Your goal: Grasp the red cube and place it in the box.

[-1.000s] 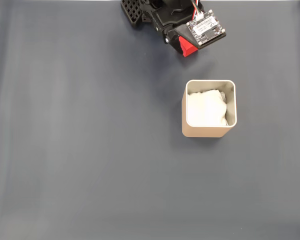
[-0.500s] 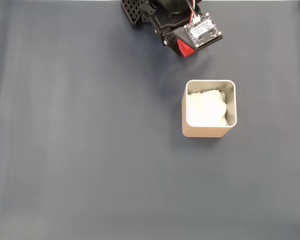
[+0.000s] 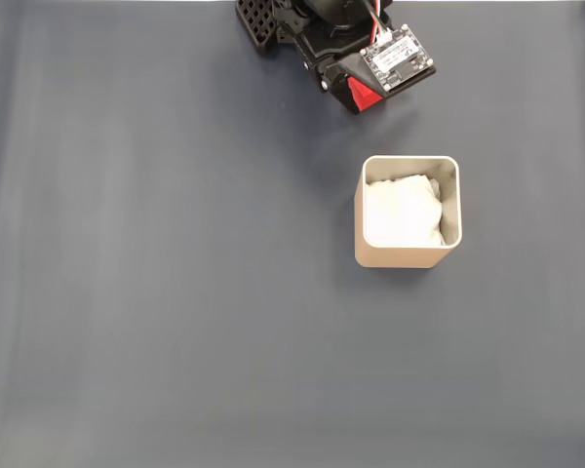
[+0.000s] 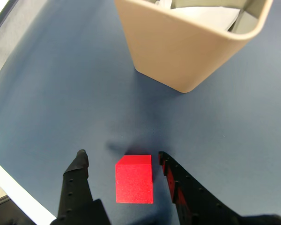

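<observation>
At the bottom of the wrist view, the claw (image 4: 121, 159) stands spread, its two black fingers on either side of the red cube (image 4: 134, 180) with a gap on each flank, so nothing is gripped. The cube sits on the dark blue-grey worktop (image 4: 61, 93). Farther up the frame, well apart, stands the box (image 4: 178, 47), white padding (image 4: 201, 16) inside. In the fixed view, cube (image 3: 362, 94) is at top centre, box (image 3: 408, 256) below it.

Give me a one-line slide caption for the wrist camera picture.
Open gripper straddling the red cube on the dark blue mat, with the padded beige box waiting just ahead.
</observation>
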